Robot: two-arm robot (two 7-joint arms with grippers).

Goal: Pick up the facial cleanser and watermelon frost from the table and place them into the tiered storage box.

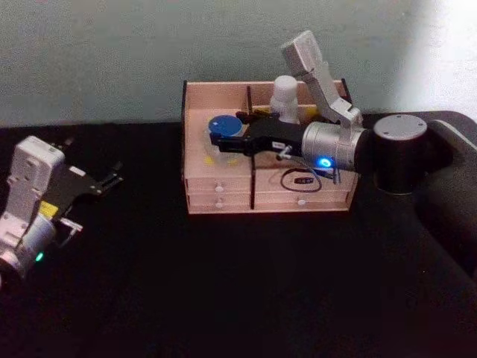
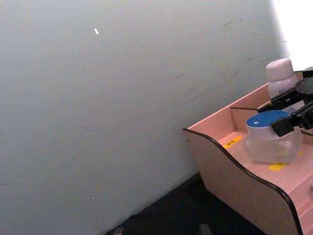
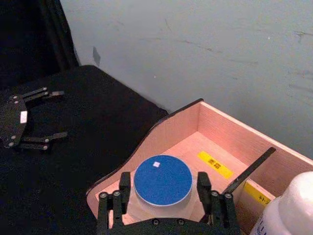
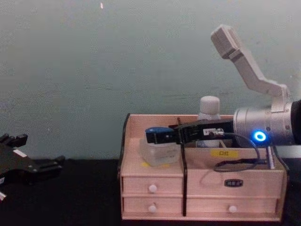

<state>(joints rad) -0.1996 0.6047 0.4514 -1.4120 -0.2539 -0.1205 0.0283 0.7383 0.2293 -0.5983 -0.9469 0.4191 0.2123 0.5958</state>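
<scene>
The watermelon frost (image 1: 223,124), a clear jar with a blue lid, rests on the floor of the left compartment of the tiered storage box (image 1: 195,160). My right gripper (image 1: 224,134) reaches over the box from the right, and its black fingers (image 3: 124,185) stand open on both sides of the jar (image 3: 163,179). The facial cleanser (image 1: 285,97), a white bottle, stands upright in the rear middle compartment just behind that gripper; the chest view shows its cap (image 4: 209,104) above the box (image 4: 141,181). My left gripper (image 1: 93,203) hovers open above the black table, far left of the box.
The box stands against the pale wall at the table's back, with its white-knobbed drawers (image 4: 152,188) facing me. A black cylindrical arm joint (image 1: 399,153) sits right of the box. Bare black table (image 1: 246,291) stretches in front of the box and between it and the left gripper.
</scene>
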